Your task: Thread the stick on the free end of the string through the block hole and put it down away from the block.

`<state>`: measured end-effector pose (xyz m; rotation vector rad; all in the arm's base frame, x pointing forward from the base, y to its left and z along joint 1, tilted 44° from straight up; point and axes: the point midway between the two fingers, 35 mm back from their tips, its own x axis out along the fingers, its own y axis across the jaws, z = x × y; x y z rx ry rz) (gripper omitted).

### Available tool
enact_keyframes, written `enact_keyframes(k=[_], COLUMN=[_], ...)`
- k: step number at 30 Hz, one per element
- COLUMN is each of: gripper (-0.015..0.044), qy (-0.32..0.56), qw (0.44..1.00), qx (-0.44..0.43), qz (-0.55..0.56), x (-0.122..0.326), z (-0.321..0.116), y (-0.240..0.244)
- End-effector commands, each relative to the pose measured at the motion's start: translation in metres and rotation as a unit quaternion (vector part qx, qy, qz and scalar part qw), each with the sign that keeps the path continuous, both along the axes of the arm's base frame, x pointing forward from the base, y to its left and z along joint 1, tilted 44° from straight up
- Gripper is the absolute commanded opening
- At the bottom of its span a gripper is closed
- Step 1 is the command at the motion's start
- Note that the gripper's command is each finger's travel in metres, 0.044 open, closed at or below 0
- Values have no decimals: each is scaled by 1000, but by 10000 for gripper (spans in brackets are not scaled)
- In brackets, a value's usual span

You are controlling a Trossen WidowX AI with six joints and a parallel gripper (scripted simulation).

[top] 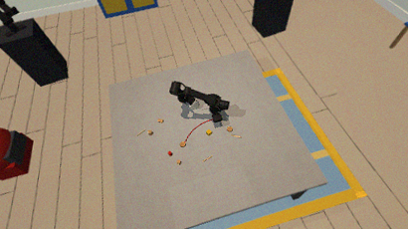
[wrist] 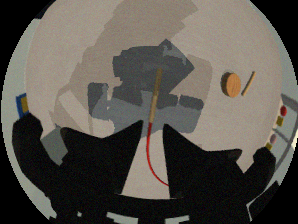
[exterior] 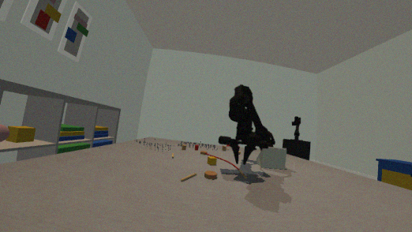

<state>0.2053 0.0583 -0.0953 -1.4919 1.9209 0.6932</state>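
The string's stick [wrist: 156, 95] [exterior: 244, 175] lies on the table, its near end joined to the red string [wrist: 148, 150] [exterior: 225, 159] [top: 195, 129]. The string curves back to its round wooden button [top: 182, 144] [exterior: 204, 152]. My gripper [wrist: 153, 125] [exterior: 241, 163] is partly open and empty, pointing down a little above the table. In the wrist view the stick's string end shows between the fingertips, and the rest reaches beyond them. A small yellow block [top: 209, 133] [exterior: 211, 160] stands between button and gripper; I cannot make out a hole in it.
A loose button [wrist: 231, 85] [exterior: 211, 174] [top: 229, 129] and loose stick [wrist: 248, 83] [exterior: 189, 177] [top: 237, 136] lie to one side. A pale box [exterior: 274, 158] stands by the arm. A red piece [top: 170, 152] and more loose sticks [top: 207, 158] [top: 142, 133] lie farther off.
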Motion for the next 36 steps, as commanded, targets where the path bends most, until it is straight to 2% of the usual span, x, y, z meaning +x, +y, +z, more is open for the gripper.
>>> enact_keyframes(k=[1, 20, 25, 36], gripper=[122, 122, 0, 0], qy=[2, 2, 2, 2], qw=[1000, 1000, 1000, 1000], qx=[-2, -3, -2, -2], qz=[2, 2, -1, 0], x=[-2, -8, -8, -7], z=[-5, -21, -20, -18], y=[-5, -21, -20, -18])
